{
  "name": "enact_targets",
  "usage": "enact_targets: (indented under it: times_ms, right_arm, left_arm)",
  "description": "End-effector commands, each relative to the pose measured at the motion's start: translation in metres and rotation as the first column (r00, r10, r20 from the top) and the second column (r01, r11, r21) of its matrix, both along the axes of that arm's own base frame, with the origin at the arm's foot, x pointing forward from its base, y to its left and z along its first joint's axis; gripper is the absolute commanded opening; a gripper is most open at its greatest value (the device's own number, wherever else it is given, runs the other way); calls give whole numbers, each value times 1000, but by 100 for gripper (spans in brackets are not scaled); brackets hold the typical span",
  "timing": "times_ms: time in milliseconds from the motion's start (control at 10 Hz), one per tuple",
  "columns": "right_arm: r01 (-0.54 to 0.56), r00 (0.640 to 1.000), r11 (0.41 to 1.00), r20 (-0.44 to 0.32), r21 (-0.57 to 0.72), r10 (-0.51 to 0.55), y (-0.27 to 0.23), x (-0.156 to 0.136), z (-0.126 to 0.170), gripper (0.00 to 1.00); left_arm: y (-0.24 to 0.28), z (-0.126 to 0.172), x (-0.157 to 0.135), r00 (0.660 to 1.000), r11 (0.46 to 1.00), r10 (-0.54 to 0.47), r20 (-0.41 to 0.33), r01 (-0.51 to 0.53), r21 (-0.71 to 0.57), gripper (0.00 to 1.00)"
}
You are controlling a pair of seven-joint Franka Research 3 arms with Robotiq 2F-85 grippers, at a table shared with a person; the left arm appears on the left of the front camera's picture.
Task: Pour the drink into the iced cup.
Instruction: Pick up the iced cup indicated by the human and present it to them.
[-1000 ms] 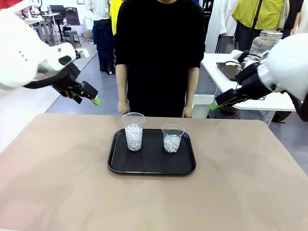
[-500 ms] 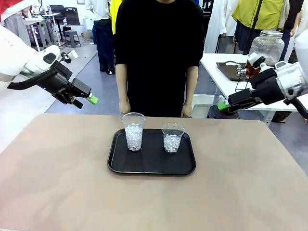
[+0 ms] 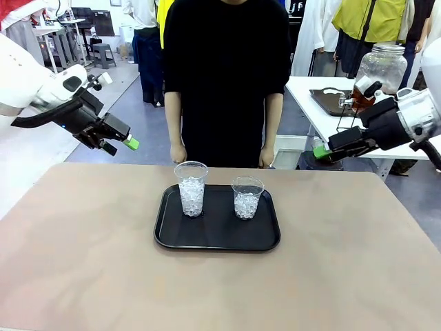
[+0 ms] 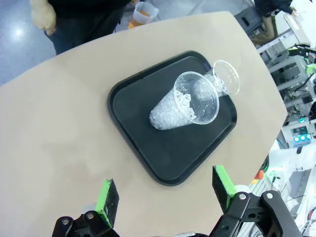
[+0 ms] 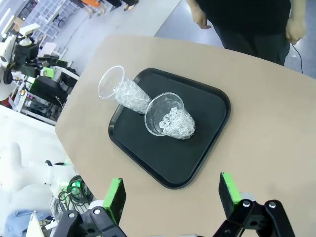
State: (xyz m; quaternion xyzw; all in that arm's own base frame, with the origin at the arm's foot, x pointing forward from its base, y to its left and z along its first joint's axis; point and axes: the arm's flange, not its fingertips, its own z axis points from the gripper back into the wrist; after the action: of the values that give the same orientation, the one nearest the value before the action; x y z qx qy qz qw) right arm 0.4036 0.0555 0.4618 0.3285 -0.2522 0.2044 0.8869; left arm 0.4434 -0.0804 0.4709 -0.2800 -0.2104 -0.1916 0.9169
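Observation:
Two clear plastic cups of ice stand on a black tray (image 3: 217,238) at mid-table: a taller cup (image 3: 191,188) (image 4: 182,103) (image 5: 121,91) on the left and a shorter cup (image 3: 247,197) (image 4: 224,79) (image 5: 173,121) on the right. A large clear glass dispenser jar (image 3: 383,67) with lid and spigot sits on a side table at back right. A little amber-brown drink (image 3: 360,98) shows low by the spigot, partly behind my right arm. My left gripper (image 3: 120,143) (image 4: 165,190) hangs open and empty, high off the table's left. My right gripper (image 3: 324,150) (image 5: 172,192) hangs open and empty off the right.
A person in black stands at the far edge with a hand (image 3: 177,153) and the other hand (image 3: 267,160) down by the table. The tan tabletop (image 3: 83,262) is bare around the tray. The white side table (image 3: 324,110) stands beyond the right corner.
Both grippers have turned a little from a second ago but have hardly shifted. Cups and tray have not moved.

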Motion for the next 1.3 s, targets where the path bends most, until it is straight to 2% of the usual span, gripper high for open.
enact_targets:
  times_ms: [0, 200, 400, 500, 700, 800, 900, 1100, 1200]
  right_arm:
    - [23, 999, 998, -46, 57, -20, 4, 9, 0, 100]
    - [75, 988, 980, -145, 183, -48, -9, 27, 13, 100]
    - [123, 977, 953, -201, 276, -68, -23, 44, 21, 100]
    - [129, 971, 936, -233, 327, -53, -30, 50, 22, 100]
    - [186, 938, 881, -344, 435, -29, -43, 61, 21, 100]
    - [203, 918, 858, -396, 472, 0, -48, 61, 16, 100]
    - [226, 903, 834, -430, 504, 16, -53, 62, 8, 100]
    - [254, 885, 804, -464, 538, 31, -60, 63, -11, 100]
    - [268, 877, 790, -480, 552, 37, -63, 64, -19, 100]
  left_arm:
    - [6, -6, 11, 998, 997, -2, -63, -2, -74, 100]
    - [21, -4, 35, 992, 980, 46, -114, -67, -186, 100]
    - [38, 0, 49, 976, 950, 92, -195, -144, -276, 100]
    - [45, 0, 56, 971, 937, 85, -225, -155, -314, 100]
    - [60, -6, 68, 950, 889, 78, -304, -204, -410, 100]
    - [66, -13, 71, 931, 860, 81, -356, -246, -447, 100]
    - [71, -19, 72, 922, 831, 75, -379, -268, -487, 100]
    - [79, -30, 75, 912, 775, 51, -407, -293, -560, 100]
    - [77, -36, 76, 903, 746, 7, -430, -291, -599, 100]
